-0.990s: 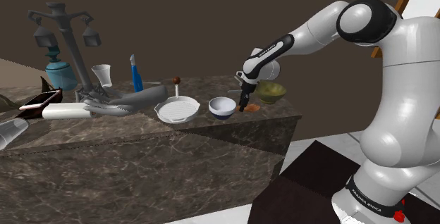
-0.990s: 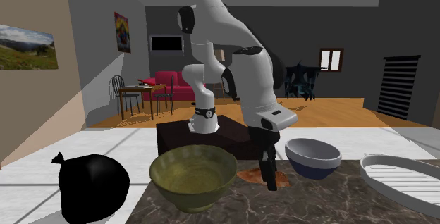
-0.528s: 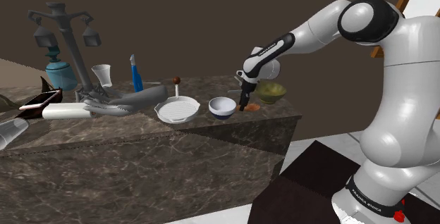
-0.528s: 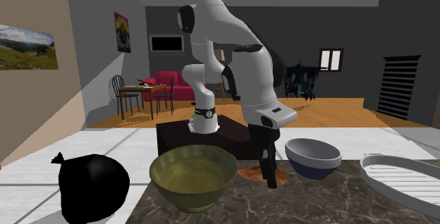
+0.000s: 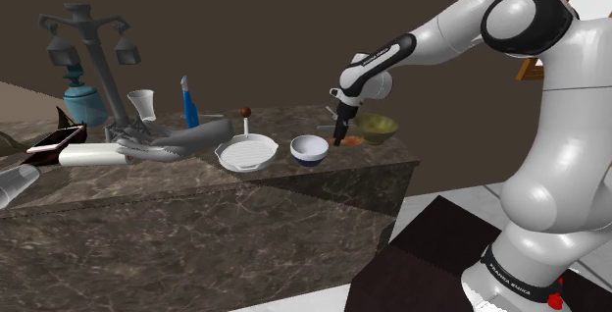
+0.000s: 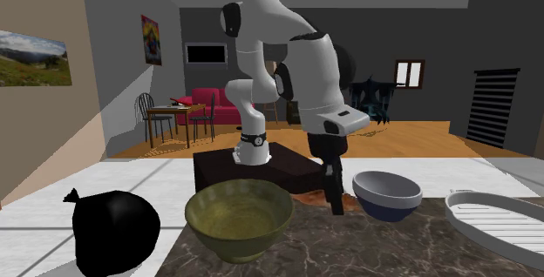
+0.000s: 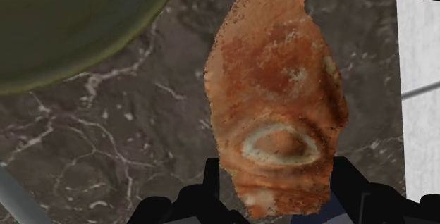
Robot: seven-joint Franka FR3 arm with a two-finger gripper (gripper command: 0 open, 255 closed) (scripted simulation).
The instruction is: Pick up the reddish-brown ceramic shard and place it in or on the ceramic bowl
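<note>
Wrist view: gripper [image 7: 278, 172] clasps the shard [image 7: 278, 103] by one end, the rest jutting past the fingertips over the counter [image 7: 106, 138]. Olive bowl [image 6: 240, 219] flanks the hand on one side, white bowl [image 6: 386, 194] on the other. Such an end grip may let it pivot or slip in transit.

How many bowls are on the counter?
2: an olive-green bowl beside the gripper holding the shard, and a white, blue-sided bowl between it and the ribbed dish. More may be hidden.

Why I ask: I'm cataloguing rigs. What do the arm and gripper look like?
The arm has white rounded shells with dark grey joints and a black lettered band near its base. The gripper is all black and two-fingered.
</note>
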